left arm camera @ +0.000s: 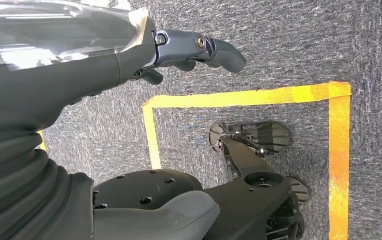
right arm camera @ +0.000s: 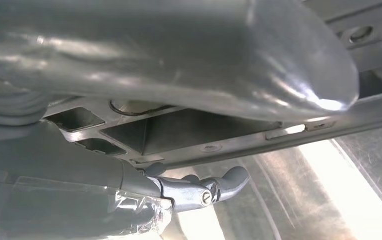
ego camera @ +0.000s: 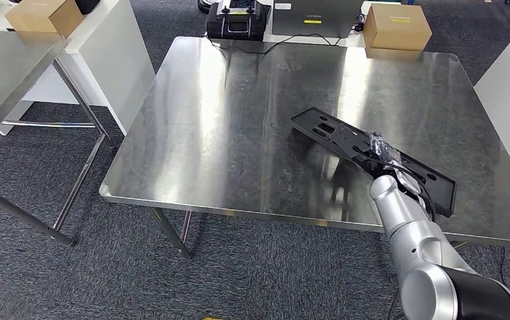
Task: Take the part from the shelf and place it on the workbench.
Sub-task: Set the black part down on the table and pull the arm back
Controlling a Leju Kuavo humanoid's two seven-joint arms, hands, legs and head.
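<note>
A: Where is the part (ego camera: 372, 157) found?
B: On the worktop (ego camera: 239, 127), long axis running 10 to 4 o'clock, pinched near its middle by the right robot hand (ego camera: 391, 163). Left robot hand (left arm camera: 189, 55) hangs loosely spread, nothing held.

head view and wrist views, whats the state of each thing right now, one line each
black part: flat on the workbench, gripped near its middle
right hand: holds the black part, thumb over it, fingers under
left hand: hangs over the carpet, fingers apart, holding nothing
workbench: bare steel, carries the part
cardboard box: closed, beyond the workbench's far edge
</note>
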